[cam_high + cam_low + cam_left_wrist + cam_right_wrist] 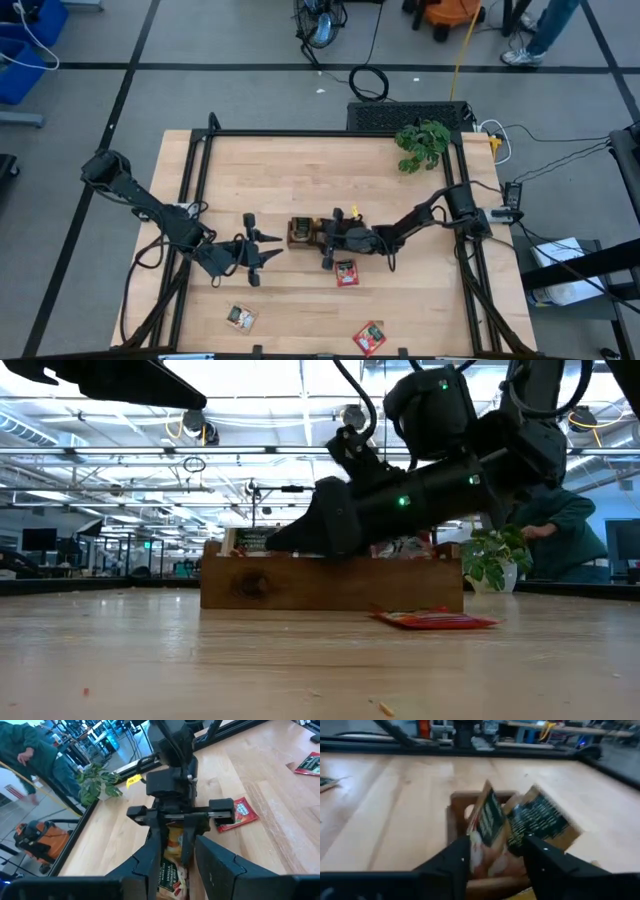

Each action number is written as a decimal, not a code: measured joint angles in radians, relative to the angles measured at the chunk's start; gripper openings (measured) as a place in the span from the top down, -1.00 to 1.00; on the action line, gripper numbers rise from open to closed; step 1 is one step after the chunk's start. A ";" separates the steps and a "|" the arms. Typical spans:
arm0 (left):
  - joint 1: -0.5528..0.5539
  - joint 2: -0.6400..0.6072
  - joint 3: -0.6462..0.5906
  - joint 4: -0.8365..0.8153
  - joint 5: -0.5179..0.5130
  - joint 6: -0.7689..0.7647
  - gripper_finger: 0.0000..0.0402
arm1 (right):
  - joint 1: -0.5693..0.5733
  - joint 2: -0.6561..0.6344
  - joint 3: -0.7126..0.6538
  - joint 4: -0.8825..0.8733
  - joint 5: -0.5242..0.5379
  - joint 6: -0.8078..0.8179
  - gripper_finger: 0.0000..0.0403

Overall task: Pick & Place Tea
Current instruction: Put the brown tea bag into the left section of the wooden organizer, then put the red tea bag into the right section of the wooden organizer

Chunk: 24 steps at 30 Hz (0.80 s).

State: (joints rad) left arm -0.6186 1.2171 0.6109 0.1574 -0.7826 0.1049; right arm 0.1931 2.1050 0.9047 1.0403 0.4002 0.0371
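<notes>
A brown wooden tray [297, 232] sits mid-table with tea sachets standing in it. In the right wrist view, two dark green sachets [490, 815] [537, 820] lean against each other there. My right gripper [323, 241] reaches in level from the table's right side, open. Its fingers straddle an orange sachet [175, 840] in the tray. My left gripper [266, 248] hovers open just left of the tray, with nothing between its fingers. A red sachet [346, 272] lies flat on the table beside the tray's near side. My right gripper has one finger [455, 865] on each side of the orange sachet's upper part, coming in level from the table's right. A gap shows between the fingers. I cannot tell whether either finger touches the sachet, which stands in the tray.
Two more sachets [240, 317] [369, 337] lie flat near the table's front edge. A leafy green plant [423, 143] stands at the far right corner. A black frame [300, 133] runs around the tabletop. A person in green is behind the table [560, 530].
</notes>
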 joint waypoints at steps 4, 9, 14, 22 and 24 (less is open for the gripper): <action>0.000 0.000 0.000 -0.006 0.000 0.014 0.37 | 0.005 -0.063 0.000 -0.064 0.054 -0.061 0.09; 0.000 0.000 0.000 -0.011 0.000 0.005 0.37 | 0.034 -0.189 0.000 -0.177 0.073 -0.147 0.05; 0.002 0.000 0.000 0.005 0.092 -0.006 0.37 | 0.103 -0.319 0.000 -0.387 0.067 -0.203 0.07; 0.026 0.000 0.000 0.018 0.241 -0.009 0.37 | 0.256 -0.468 -0.045 -0.694 0.054 -0.170 0.12; 0.036 0.000 0.000 0.018 0.265 -0.011 0.37 | 0.295 -0.506 -0.075 -0.694 0.001 -0.141 0.13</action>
State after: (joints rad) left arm -0.5824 1.2171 0.6106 0.1752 -0.5178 0.0939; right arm 0.4885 1.5995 0.8296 0.3462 0.4007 -0.1043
